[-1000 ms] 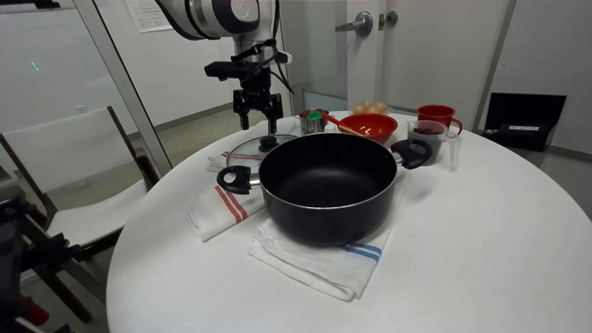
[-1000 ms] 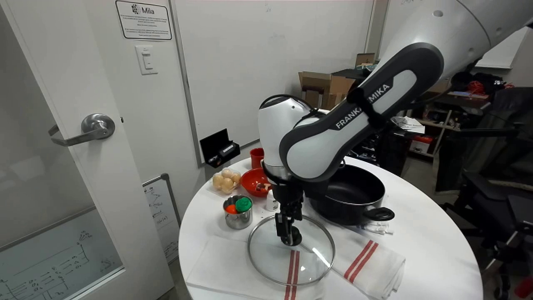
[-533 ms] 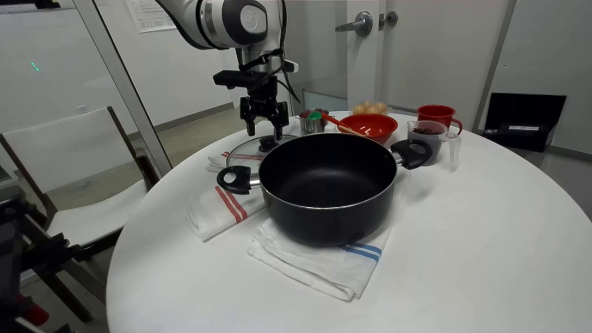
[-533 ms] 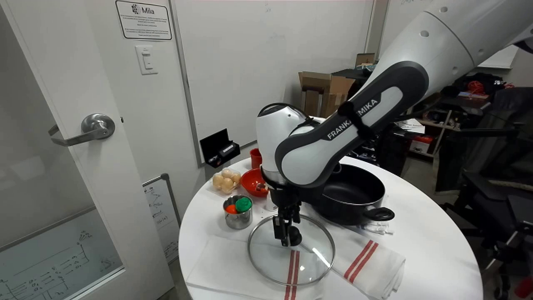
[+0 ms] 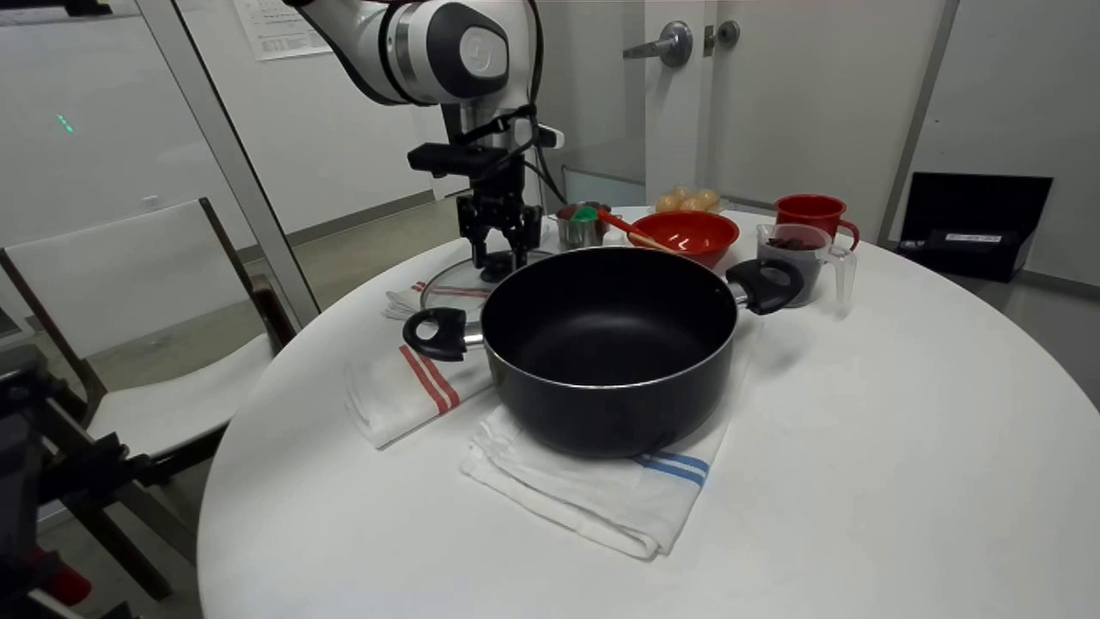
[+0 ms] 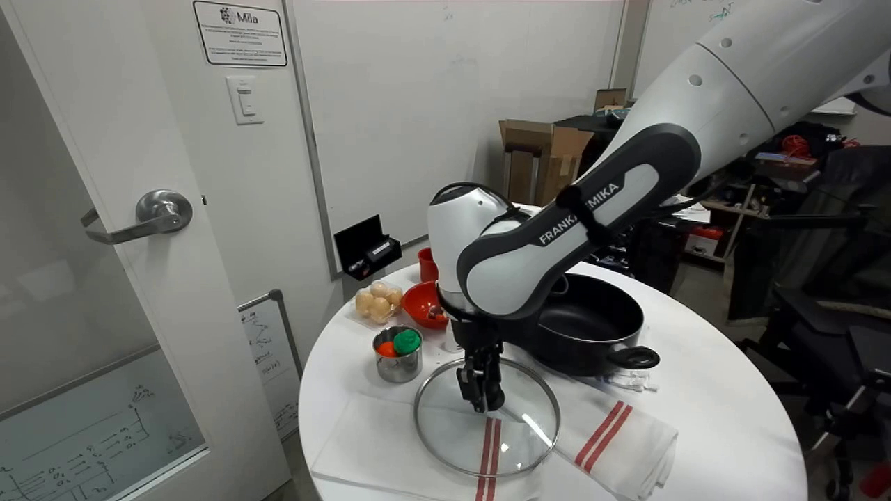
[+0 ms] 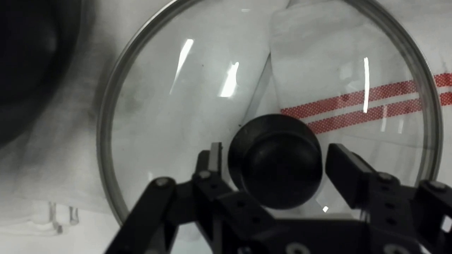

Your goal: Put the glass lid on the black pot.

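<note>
The glass lid (image 7: 169, 116) lies on a folded white towel with red stripes; it also shows in both exterior views (image 5: 451, 279) (image 6: 452, 438). Its dark knob (image 7: 282, 169) stands at the centre. My gripper (image 7: 275, 158) points down at the knob and is open, one finger on each side of it; small gaps show between fingers and knob in the wrist view. The gripper also shows in both exterior views (image 5: 499, 254) (image 6: 480, 400). The black pot (image 5: 610, 421) stands uncovered beside the lid, on a white towel; it shows at the left in the wrist view (image 7: 31, 63).
Near the pot are a red bowl (image 5: 687, 236), a measuring cup (image 5: 795, 266) and a red mug (image 5: 812, 211). A metal cup (image 6: 398, 365) stands close to the lid, with a pack of egg-like items (image 6: 379, 303) behind. The pot handle (image 5: 438, 334) reaches toward the lid.
My gripper has moved down toward the lid, bringing its open fingers to either side of the knob. The lid and the pot have not moved.
</note>
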